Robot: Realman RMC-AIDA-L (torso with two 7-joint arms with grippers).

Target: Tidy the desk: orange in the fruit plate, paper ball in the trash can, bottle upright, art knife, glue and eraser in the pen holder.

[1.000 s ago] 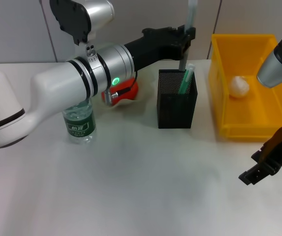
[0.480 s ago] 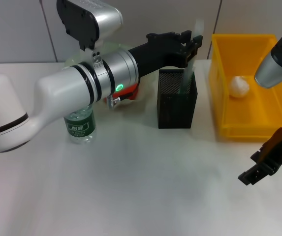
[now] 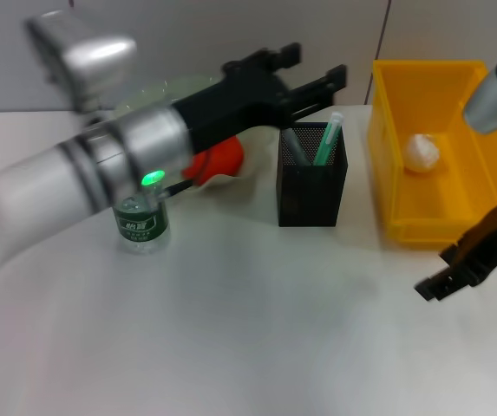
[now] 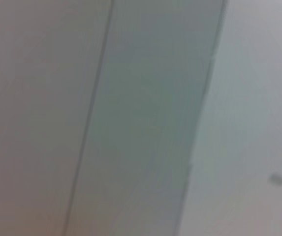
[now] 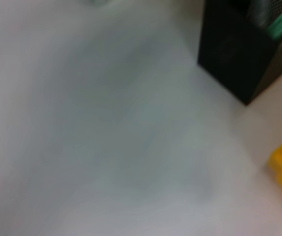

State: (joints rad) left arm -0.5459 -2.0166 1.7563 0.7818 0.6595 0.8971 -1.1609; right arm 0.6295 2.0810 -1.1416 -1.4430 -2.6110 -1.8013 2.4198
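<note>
Left gripper point(image 3: 304, 74) pulled back from pen holder point(image 3: 312, 186), fingers now spread, empty; grey and green items stand inside holder. Bottle point(image 3: 141, 223) upright on bench point(image 3: 248, 329). Orange point(image 3: 216, 160) behind arm. Paper ball point(image 3: 421, 152) in yellow bin point(image 3: 385, 165). Right gripper point(image 3: 456, 270) idle beside bin, fingers' state unclear.

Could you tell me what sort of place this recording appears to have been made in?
Most likely a staged desk in a lab or office. A plain white tabletop holds a black mesh pen holder, an upright water bottle and a yellow bin containing a paper ball, with bare panelled walls behind.
</note>
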